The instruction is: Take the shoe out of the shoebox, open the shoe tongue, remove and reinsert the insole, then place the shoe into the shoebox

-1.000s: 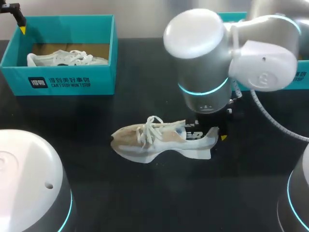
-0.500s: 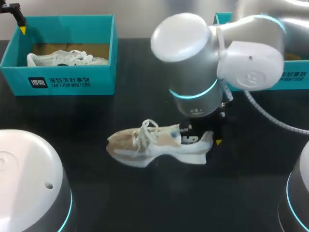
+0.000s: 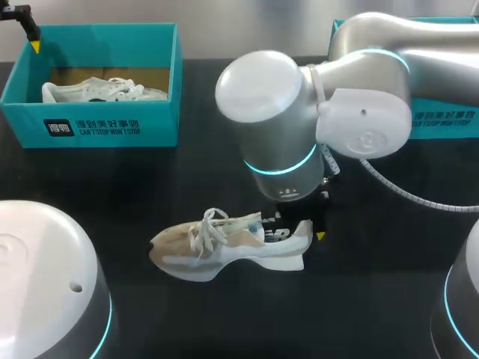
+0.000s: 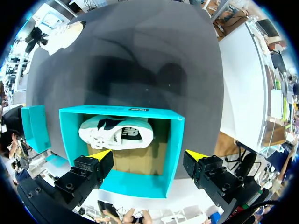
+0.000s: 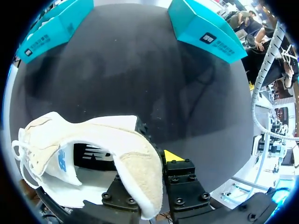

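Head view: shoe [image 3: 228,243] carried nearer, leftward.

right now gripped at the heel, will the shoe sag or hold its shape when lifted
Probably holds shape: the shoe has a thick sole. Its loose laces will likely dangle. The padded heel may squash in the right gripper.
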Action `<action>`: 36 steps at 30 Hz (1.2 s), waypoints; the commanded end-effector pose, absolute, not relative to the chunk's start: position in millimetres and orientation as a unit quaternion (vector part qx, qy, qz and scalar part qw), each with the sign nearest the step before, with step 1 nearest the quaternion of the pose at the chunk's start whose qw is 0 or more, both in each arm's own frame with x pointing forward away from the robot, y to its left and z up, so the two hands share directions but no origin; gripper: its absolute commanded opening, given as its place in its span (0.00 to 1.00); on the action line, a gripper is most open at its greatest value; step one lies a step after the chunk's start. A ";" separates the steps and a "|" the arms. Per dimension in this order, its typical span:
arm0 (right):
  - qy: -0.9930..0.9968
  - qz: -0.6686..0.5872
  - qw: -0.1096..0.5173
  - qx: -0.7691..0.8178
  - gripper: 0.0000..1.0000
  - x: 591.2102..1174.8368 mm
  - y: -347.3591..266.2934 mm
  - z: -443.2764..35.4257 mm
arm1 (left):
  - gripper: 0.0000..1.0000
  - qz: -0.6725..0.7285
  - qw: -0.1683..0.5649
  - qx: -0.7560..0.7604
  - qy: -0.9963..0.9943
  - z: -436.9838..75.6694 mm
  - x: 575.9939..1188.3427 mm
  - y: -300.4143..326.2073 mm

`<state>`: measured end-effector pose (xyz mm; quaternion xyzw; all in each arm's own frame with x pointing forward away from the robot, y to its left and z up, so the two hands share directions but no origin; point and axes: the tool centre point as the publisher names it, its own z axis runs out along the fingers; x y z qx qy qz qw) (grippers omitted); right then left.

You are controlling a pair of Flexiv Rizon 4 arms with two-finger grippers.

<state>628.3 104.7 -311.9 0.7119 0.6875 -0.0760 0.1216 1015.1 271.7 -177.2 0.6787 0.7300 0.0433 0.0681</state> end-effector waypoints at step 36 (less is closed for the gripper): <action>0.585 -0.141 0.134 0.787 0.00 637.0 136.3 -388.7 | 1.00 0.045 0.068 0.679 0.730 -176.9 1013.5 271.7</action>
